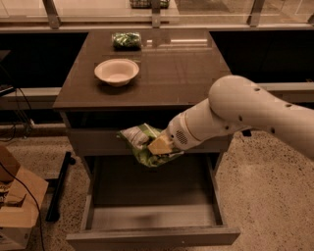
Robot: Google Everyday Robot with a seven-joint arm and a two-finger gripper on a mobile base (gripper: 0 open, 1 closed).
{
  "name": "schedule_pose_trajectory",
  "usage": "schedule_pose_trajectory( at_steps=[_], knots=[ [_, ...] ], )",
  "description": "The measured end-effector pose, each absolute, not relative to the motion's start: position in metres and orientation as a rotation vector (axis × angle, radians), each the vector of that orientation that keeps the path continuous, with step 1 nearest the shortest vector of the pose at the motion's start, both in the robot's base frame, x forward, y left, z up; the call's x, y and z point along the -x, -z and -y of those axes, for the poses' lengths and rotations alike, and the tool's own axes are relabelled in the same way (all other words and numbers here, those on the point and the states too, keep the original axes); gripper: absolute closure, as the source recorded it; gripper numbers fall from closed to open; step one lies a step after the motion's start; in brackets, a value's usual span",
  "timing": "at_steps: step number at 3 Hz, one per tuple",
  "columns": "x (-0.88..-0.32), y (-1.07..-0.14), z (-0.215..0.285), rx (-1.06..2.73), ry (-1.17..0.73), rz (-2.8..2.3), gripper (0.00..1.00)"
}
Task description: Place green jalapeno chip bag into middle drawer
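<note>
While the drawer gapes open at bottom center, the gripper above it clamps the chip bag.

Perhaps office: terrazzo floor, glass rail; jaws grip chip bag above drawer.

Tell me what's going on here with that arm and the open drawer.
The robot's gripper is clamped on a green chip bag and holds it in the air, just below the cabinet top and above the back part of the pulled-out drawer. The bag is not yet in the drawer. On the cabinet top sit a pale bowl and a smaller dark green packet, both well away from the arm.
</note>
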State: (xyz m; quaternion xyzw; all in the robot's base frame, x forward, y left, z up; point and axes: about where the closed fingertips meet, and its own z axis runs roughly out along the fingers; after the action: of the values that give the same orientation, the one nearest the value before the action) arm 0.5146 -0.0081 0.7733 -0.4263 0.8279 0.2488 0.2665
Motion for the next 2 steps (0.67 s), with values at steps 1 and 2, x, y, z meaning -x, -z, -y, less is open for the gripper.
schedule_pose_trajectory(
  at_steps=[1, 2],
  knots=[
    [-0.517, -0.713, 0.013, 1.114, -0.742, -2.299, 1.0],
    [-0.511, -0.654, 0.018, 0.991, -0.854, -2.35, 1.0]
  ],
)
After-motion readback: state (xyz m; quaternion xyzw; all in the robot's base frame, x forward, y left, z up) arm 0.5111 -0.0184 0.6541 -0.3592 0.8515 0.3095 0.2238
